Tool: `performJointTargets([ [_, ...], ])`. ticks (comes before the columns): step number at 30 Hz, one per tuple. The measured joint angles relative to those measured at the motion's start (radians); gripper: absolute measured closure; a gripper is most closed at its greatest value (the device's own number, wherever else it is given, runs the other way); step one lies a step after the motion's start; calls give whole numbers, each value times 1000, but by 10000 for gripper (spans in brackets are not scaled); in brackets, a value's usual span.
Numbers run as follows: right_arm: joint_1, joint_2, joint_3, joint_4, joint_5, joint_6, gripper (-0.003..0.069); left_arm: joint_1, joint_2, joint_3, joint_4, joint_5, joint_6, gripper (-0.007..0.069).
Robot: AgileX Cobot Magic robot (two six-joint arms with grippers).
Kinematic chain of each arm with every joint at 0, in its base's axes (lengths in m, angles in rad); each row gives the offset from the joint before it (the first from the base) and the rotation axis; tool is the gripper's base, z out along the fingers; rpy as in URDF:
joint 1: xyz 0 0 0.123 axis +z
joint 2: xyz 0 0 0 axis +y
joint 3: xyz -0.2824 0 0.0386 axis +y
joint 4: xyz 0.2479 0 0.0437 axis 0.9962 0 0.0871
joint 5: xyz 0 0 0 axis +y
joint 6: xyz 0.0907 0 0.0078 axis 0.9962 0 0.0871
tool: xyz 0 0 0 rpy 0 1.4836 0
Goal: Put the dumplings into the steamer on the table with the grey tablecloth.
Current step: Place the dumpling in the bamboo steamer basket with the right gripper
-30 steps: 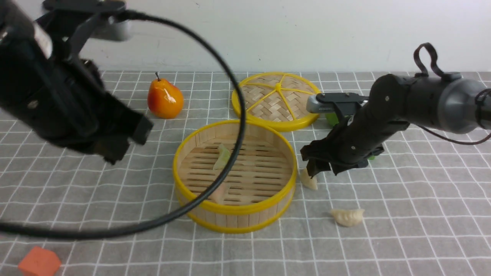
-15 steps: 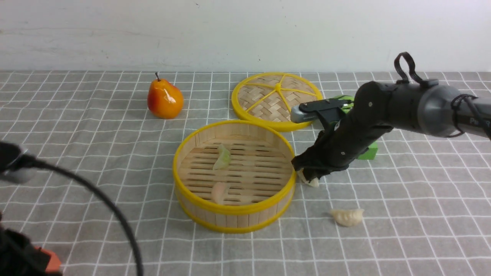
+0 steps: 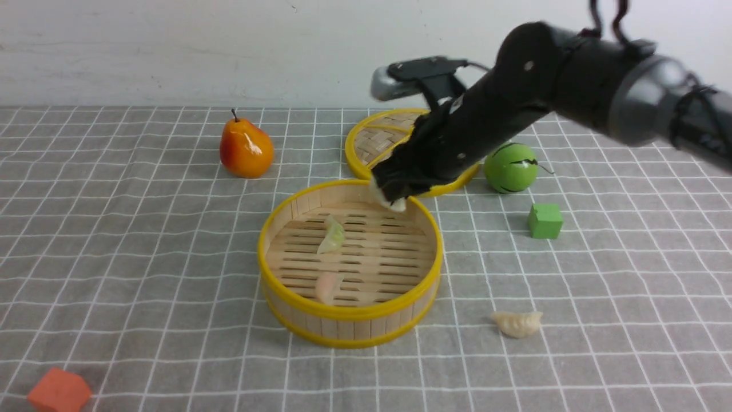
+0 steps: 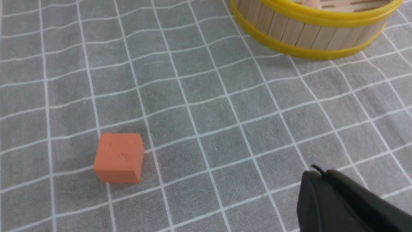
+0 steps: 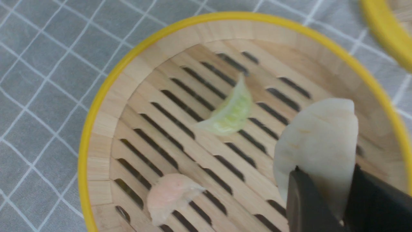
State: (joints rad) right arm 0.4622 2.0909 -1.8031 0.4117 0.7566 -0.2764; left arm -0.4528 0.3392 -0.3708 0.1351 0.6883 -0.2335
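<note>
The right fingers (image 5: 305, 203) pinch a cream dumpling (image 5: 317, 145) over the steamer (image 3: 349, 312), which holds a green dumpling (image 3: 331, 236) and a pink dumpling (image 3: 327, 286). The left fingers are shut.

Black right hand (image 3: 393, 194) and arm (image 3: 514, 97), grey joint (image 3: 646, 103).

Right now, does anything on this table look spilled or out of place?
One cream dumpling lies loose on the grey tablecloth, outside the steamer, while the green dumpling and pink dumpling sit inside. The right gripper holds a second cream dumpling over its far rim. Nothing looks damaged.
</note>
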Motion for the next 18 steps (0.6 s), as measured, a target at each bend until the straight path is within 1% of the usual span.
performJointTargets([
  [4,22,105,0,1,-63,25,487,0,-7,3,0,-16,0,638],
  [6,23,135,0,7,-85,60,428,0,-8,3,0,-18,0,638],
  [7,23,136,0,7,-86,69,412,0,-8,3,0,-18,0,638],
  [11,17,115,0,-18,-68,124,204,0,-9,3,-2,-19,0,638],
  [12,14,100,0,-25,-43,134,169,0,-9,3,-2,-19,0,638],
  [13,13,96,0,-26,-43,135,164,0,-9,3,-2,-19,0,638],
  [14,8,49,0,-42,13,147,133,0,-9,3,-2,-19,0,638],
  [15,5,15,0,-61,51,152,127,0,-9,3,-3,-19,0,638],
  [17,0,-37,0,-105,120,163,129,0,-9,3,-6,-19,0,638],
  [18,-3,-88,12,-149,174,185,140,0,-9,3,-8,-19,0,638],
])
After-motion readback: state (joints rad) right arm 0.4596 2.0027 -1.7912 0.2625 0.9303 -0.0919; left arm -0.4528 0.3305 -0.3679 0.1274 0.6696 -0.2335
